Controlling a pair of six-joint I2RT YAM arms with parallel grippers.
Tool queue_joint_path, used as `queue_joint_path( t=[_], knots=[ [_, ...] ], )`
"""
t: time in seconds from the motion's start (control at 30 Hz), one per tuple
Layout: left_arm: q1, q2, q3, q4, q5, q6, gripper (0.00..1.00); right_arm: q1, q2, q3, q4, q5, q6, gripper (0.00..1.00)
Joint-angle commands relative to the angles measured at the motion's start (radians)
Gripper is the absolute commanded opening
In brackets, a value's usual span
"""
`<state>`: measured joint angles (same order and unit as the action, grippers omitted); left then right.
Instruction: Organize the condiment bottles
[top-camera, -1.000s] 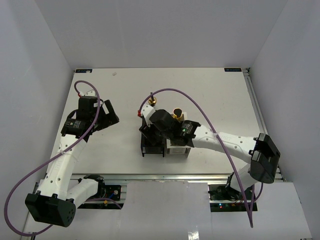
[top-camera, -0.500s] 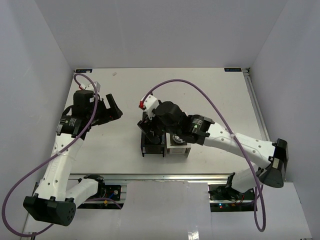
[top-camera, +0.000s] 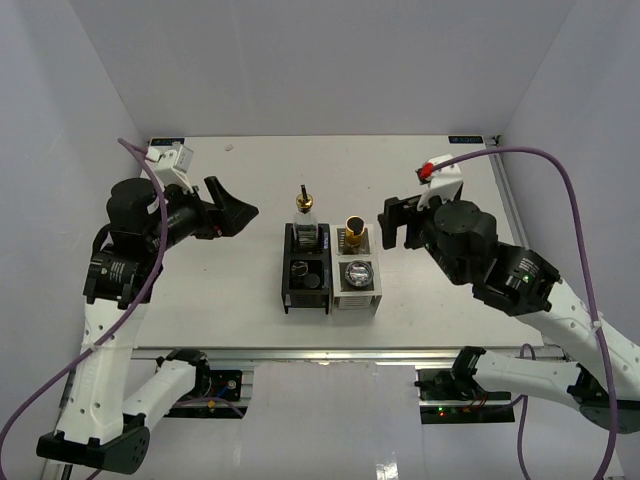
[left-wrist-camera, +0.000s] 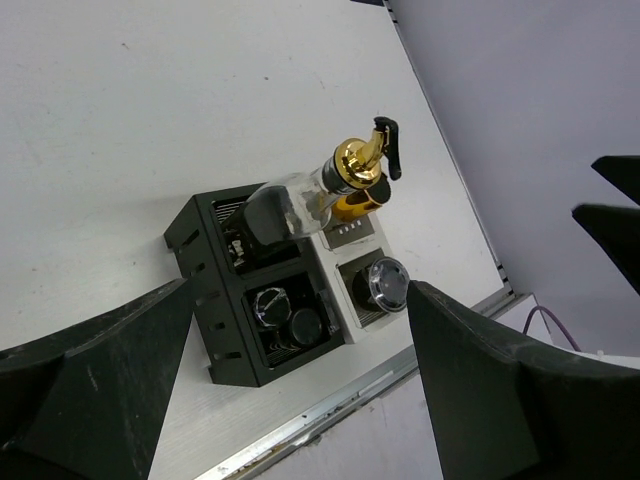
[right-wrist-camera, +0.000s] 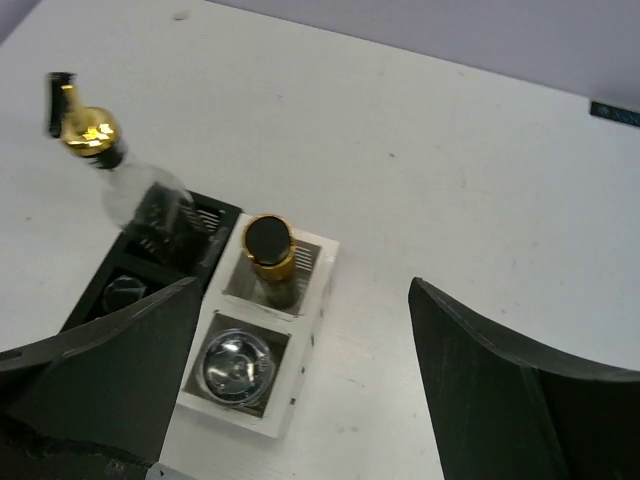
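Since the condiment bottles (top-camera: 354, 232) all seem to stand upright in the rack (top-camera: 290, 300) at mid-frame of the top view, with the pourer bottle (top-camera: 305, 212) at its upper left, they lie between my left gripper (top-camera: 230, 203) and right gripper (top-camera: 397, 222). Both gape wide and empty, and the right looks nearer.

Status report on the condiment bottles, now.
Left gripper open, empty. Right gripper open, empty. Pourer bottle, gold-necked bottle, grey-lidded shaker, dark jars all in the rack. No obstruction seen.
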<state>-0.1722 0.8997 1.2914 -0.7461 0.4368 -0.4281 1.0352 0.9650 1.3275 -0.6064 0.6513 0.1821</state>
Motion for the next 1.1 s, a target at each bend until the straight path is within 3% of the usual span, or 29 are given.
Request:
queue_joint_path(
  t=[0.0, 0.4, 1.07],
  knots=[
    [0.003, -0.044, 0.025, 0.042, 0.04, -0.009, 0.98, -0.122, -0.086, -0.062, -0.078, 0.047, 0.118, 0.9],
    [0.003, -0.168, -0.094, 0.097, 0.042, -0.014, 0.98, -0.161, -0.176, -0.086, -0.203, 0.177, 0.318, 0.9],
    [0.002, -0.192, -0.141, 0.088, 0.014, -0.009, 0.98, -0.159, -0.232, -0.182, -0.144, 0.152, 0.281, 0.9]
  ],
)
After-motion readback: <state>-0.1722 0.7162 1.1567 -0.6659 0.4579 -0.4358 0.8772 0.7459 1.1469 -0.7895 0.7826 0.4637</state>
